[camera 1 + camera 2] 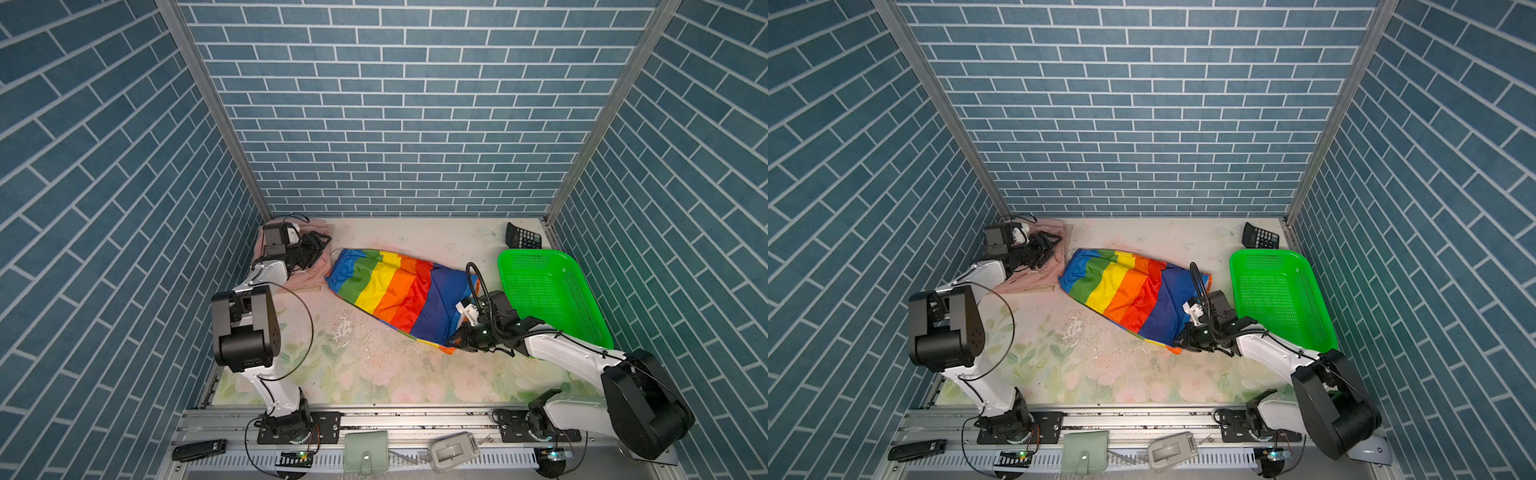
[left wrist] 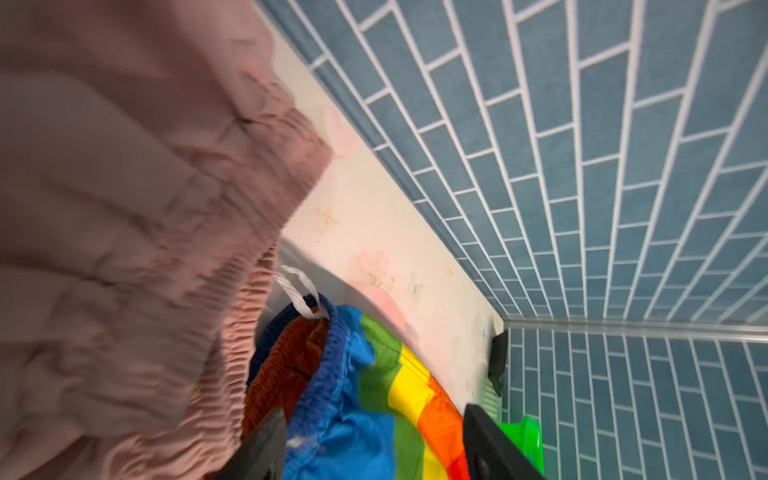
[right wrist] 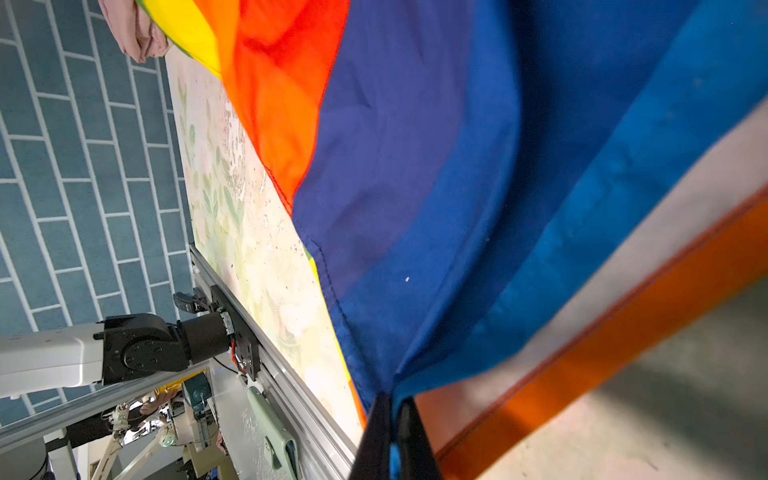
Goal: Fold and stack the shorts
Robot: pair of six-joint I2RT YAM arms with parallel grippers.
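The rainbow-striped shorts (image 1: pixel 395 291) (image 1: pixel 1125 291) lie spread slantwise across the middle of the table, waistband toward the back left. My right gripper (image 1: pixel 455 341) (image 3: pixel 395 405) is shut on the blue hem corner at their near right end. A pile of pink shorts (image 1: pixel 307 276) (image 2: pixel 124 208) lies folded in the back left corner, with two gathered waistbands one over the other. My left gripper (image 1: pixel 321 245) (image 2: pixel 374 415) hangs open over that pile's edge. The rainbow waistband (image 2: pixel 332 365) and its white cord (image 2: pixel 299 291) are just beyond its fingers.
A green mesh basket (image 1: pixel 548 291) (image 1: pixel 1279 291) stands at the right, close behind my right arm. A black calculator (image 1: pixel 523 237) leans in the back right corner. A green wallet (image 1: pixel 366 451), a grey device (image 1: pixel 453 446) and a black bar (image 1: pixel 199 450) lie on the front rail.
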